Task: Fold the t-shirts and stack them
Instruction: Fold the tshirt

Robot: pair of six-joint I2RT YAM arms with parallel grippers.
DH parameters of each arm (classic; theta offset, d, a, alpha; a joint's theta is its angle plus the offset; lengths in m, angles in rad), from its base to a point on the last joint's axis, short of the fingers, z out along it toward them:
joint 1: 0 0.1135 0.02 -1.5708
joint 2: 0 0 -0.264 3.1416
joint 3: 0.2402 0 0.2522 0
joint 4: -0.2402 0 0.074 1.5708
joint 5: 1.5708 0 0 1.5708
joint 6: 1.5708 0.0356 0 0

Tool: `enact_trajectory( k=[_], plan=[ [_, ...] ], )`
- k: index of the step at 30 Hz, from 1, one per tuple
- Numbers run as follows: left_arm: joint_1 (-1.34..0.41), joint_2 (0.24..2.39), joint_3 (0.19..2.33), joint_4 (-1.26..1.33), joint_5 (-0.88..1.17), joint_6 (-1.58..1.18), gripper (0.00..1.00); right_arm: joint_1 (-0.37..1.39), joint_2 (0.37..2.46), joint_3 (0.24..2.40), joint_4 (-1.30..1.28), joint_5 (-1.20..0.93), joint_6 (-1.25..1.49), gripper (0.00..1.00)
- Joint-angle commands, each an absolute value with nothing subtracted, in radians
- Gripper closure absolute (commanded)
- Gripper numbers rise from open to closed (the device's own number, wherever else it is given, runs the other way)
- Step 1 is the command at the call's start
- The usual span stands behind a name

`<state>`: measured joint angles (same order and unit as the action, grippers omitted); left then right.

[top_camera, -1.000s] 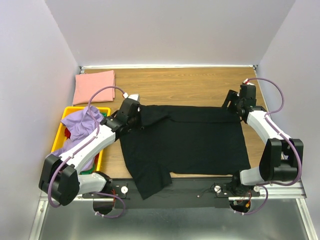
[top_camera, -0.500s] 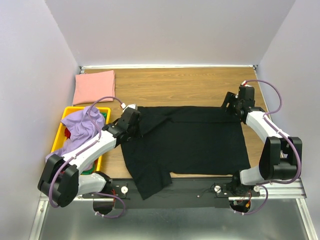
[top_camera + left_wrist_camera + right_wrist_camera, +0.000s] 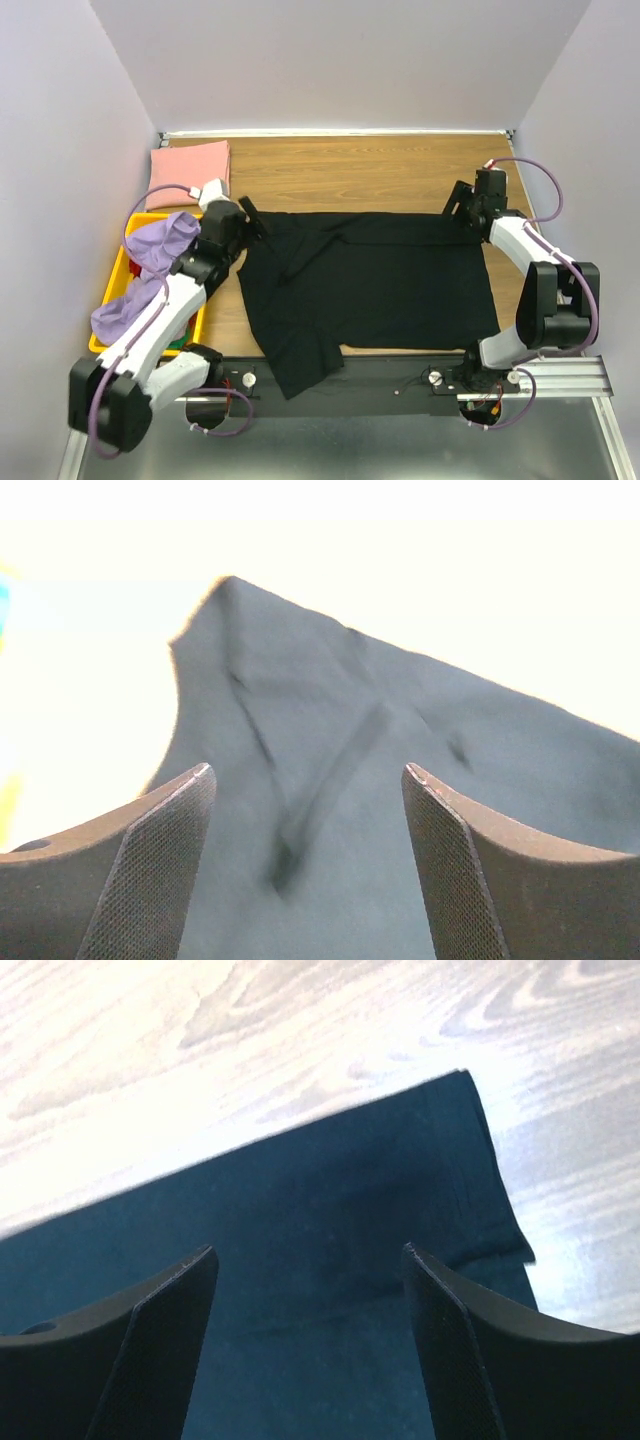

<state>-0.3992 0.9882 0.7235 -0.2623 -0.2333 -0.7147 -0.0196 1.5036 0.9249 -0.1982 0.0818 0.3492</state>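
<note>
A black short-sleeved cotton t-shirt (image 3: 370, 285) lies spread flat across the middle of a wood-grain table (image 3: 350, 175), one near corner spilling over the front edge. The left gripper (image 3: 307, 772) hovers above the shirt's far left corner, its fingers spread wide with wrinkled dark cloth beneath and nothing held. The right gripper (image 3: 310, 1250) hangs over the far right corner, jaws likewise parted and empty, the hem's edge showing below. A folded dusty pink t-shirt (image 3: 190, 170) rests in the table's far left corner. A lavender purple t-shirt (image 3: 160, 245) lies crumpled over a yellow plastic crate (image 3: 130, 230) at the left side.
</note>
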Motion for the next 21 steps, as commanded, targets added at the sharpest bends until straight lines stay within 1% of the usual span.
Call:
enact_trajectory(
  k=[1,2,3,4,7,8,9,11,14,17,21],
  plan=[
    [-0.264,1.163,0.738,-0.102,-0.164,-0.623,0.2,-0.032,1.56,0.986,-0.155,0.101,0.39,0.2],
    [-0.223,1.208,0.771,-0.086,-0.152,-0.592,0.26,-0.038,1.571,0.994,-0.144,0.083,0.402,0.21],
    [-0.212,1.253,0.794,-0.077,-0.14,-0.578,0.29,-0.041,1.58,0.999,-0.143,0.074,0.408,0.22],
    [-0.201,1.343,0.819,-0.065,-0.137,-0.565,0.33,-0.052,1.598,1.009,-0.138,0.066,0.414,0.23],
    [-0.16,1.465,0.916,-0.06,-0.094,-0.532,0.41,-0.061,1.624,1.023,-0.123,0.037,0.429,0.26],
    [-0.153,1.529,0.955,-0.058,-0.083,-0.528,0.45,-0.069,1.632,1.029,-0.118,0.031,0.433,0.26],
    [-0.147,1.558,0.971,-0.054,-0.08,-0.529,0.47,-0.074,1.647,1.031,-0.109,0.019,0.434,0.27],
    [-0.134,1.627,1.015,-0.046,-0.066,-0.528,0.55,-0.087,1.663,1.038,-0.106,0.006,0.437,0.28],
    [-0.127,1.698,1.054,-0.043,-0.051,-0.531,0.55,-0.107,1.692,1.043,-0.095,0.006,0.437,0.28],
    [-0.127,1.744,1.092,-0.048,-0.009,-0.543,0.55,-0.126,1.71,1.045,-0.091,-0.043,0.448,0.28],
    [-0.127,1.781,1.089,-0.048,0.024,-0.564,0.51,-0.132,1.724,1.042,-0.078,-0.052,0.454,0.29]
  ],
)
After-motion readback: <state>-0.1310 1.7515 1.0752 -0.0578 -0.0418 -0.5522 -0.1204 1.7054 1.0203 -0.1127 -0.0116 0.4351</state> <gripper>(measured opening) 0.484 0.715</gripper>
